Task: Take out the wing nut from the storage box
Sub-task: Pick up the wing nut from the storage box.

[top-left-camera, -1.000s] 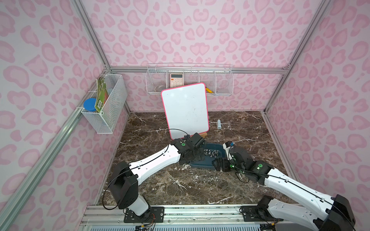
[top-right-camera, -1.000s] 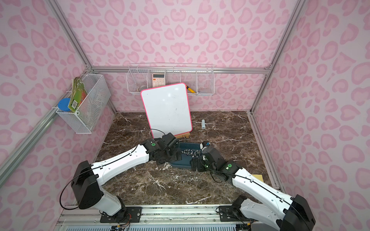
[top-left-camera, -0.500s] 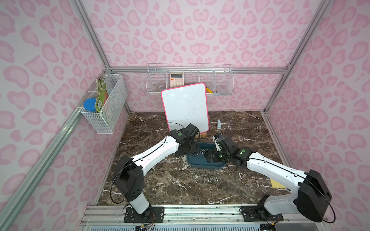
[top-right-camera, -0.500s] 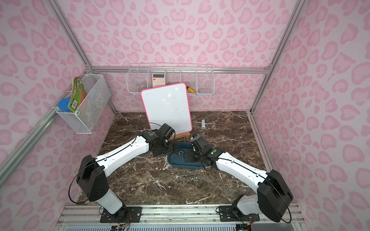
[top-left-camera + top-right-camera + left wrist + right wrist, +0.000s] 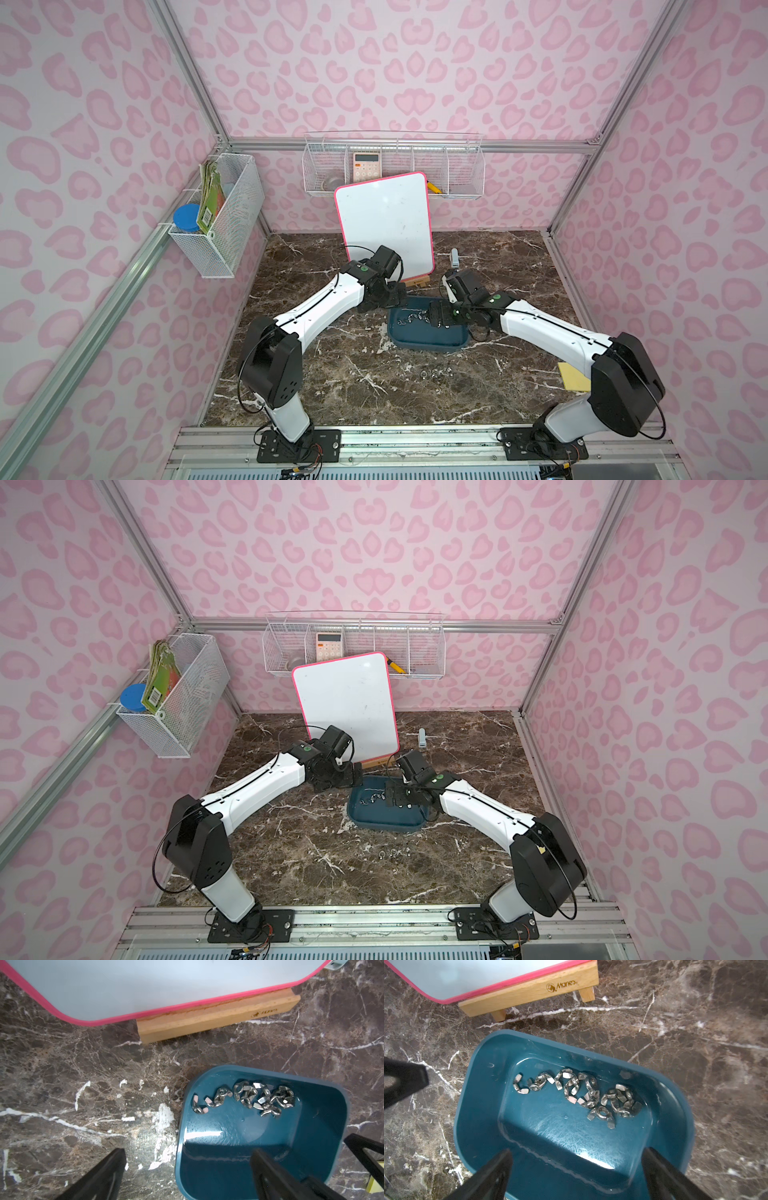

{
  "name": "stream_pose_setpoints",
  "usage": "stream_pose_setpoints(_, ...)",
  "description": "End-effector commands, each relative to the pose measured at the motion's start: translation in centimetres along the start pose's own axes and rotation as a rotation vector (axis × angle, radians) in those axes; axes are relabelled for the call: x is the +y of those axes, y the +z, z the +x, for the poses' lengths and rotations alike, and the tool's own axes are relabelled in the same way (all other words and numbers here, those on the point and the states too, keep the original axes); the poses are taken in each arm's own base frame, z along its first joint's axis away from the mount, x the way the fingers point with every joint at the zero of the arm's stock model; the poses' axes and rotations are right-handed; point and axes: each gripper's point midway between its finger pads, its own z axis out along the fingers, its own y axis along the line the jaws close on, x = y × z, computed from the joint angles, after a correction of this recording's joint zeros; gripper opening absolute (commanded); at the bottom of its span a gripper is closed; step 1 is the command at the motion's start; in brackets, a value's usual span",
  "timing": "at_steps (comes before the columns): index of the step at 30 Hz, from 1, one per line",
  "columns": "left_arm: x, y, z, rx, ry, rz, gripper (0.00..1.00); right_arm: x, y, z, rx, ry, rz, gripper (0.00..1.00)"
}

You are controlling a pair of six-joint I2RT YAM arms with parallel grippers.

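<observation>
1. Teal-blue plastic forms the storage box (image 5: 428,348), which sits near the middle of the dark marble bench (image 5: 332,374), just in front of the wooden stand (image 5: 529,991) that props up a pink-edged whiteboard (image 5: 384,224).
2. Inside the box, silver wing nuts (image 5: 577,1093) lie in a loose row along the side nearer the whiteboard, and several touch or overlap.
3. The left claw (image 5: 188,1151) is spread wide and grips nothing. It straddles one short end of the box, with one finger (image 5: 106,1172) over the bench and the other over the box floor. Neither touches the rim.
4. The right claw (image 5: 576,1151) is also spread wide and empty. Both its fingers are above the box, on the side away from the whiteboard, with the nuts beyond the tips and apart from them.
5. In both top views the two claws reach the box from opposite ends and are close together.
6. A few small shiny bits (image 5: 434,372) lie on the bench in front of the box, too small to name.
</observation>
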Motion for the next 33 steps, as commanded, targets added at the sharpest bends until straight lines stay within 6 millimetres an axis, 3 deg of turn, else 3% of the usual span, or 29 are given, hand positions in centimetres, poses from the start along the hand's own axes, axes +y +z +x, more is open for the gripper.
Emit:
stream_pose_setpoints(1,-0.5,0.2,-0.5,0.009,0.009,0.041,0.98,-0.1,0.1,0.2,0.016,-0.002,0.001,0.99)
stream_pose_setpoints(8,-0.1,1.0,-0.4,0.051,-0.008,0.048,0.98,-0.6,0.8,0.5,0.035,-0.014,0.01,0.97)
stream_pose_setpoints(9,-0.6,0.4,-1.3,0.028,-0.008,0.064,0.98,-0.6,1.0,0.6,0.04,-0.02,0.012,0.97)
stream_pose_setpoints(13,-0.6,0.4,-1.2,0.029,-0.01,0.071,0.98,-0.4,1.3,0.6,0.047,-0.038,0.001,0.92)
stream_pose_setpoints(20,-0.4,0.1,-1.1,0.033,-0.018,0.068,0.98,-0.8,2.2,1.1,0.06,-0.179,0.052,0.68)
stream_pose_setpoints(23,-0.4,0.0,-1.0,0.033,-0.023,0.074,0.98,-1.5,2.8,1.4,0.079,-0.246,0.097,0.48)
stream_pose_setpoints(33,0.0,0.3,0.0,0.052,-0.036,0.072,0.98,-3.6,4.0,2.8,0.142,-0.435,0.26,0.37)
